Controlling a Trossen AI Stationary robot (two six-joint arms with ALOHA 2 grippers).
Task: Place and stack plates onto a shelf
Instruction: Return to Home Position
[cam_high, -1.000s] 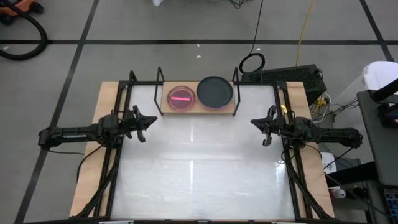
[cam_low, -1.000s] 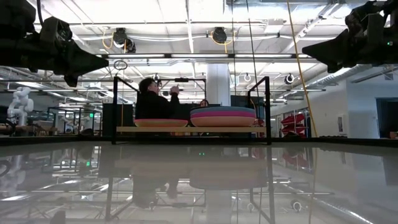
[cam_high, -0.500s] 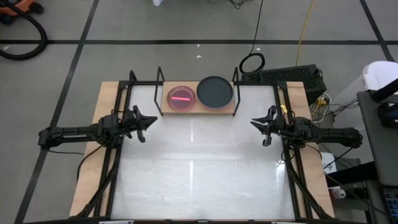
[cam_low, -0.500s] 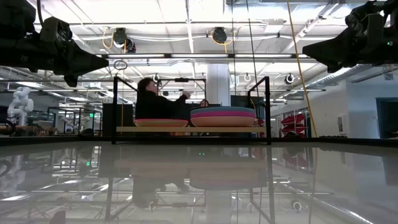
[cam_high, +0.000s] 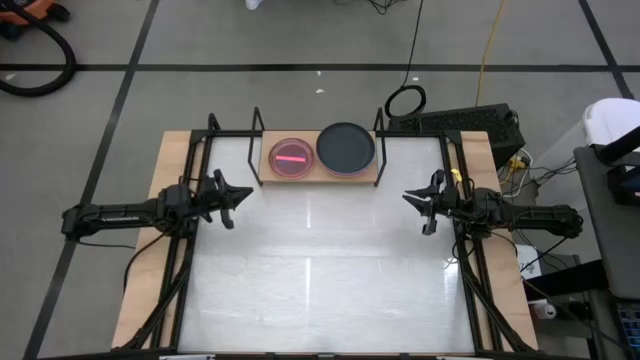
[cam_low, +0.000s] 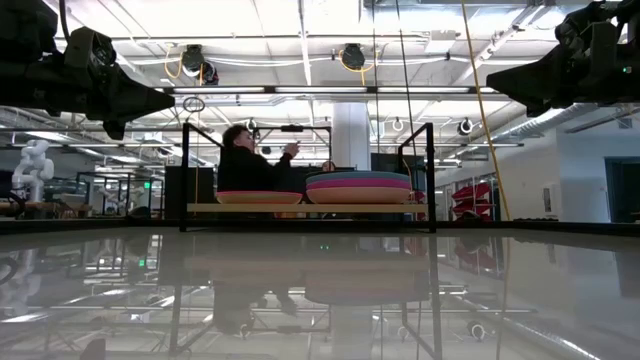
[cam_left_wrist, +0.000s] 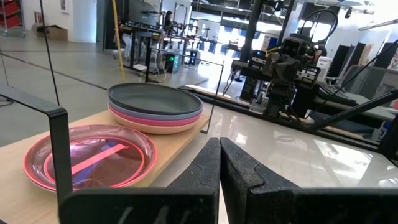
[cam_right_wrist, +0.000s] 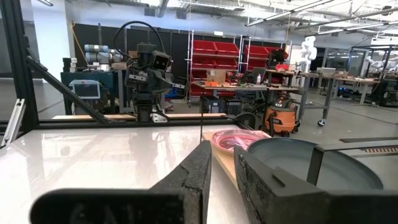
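The shelf (cam_high: 315, 178), a light wooden board between black wire uprights, stands at the table's far edge. On its left half lies a hot pink plate (cam_high: 291, 158). Its right half bears a stack of plates (cam_high: 346, 147) with a black one on top and pink and pale ones under it (cam_left_wrist: 155, 115). My left gripper (cam_high: 248, 193) hovers shut at the table's left side and points level toward the right. At the right side my right gripper (cam_high: 408, 197) points toward the left, with a narrow gap between its fingers (cam_right_wrist: 224, 163). Neither holds anything.
The glossy white table top (cam_high: 320, 270) lies between the two arms. Black frame rails (cam_high: 175, 280) run along both of its sides. Beyond the far edge a person (cam_low: 245, 160) sits among workshop racks and cables.
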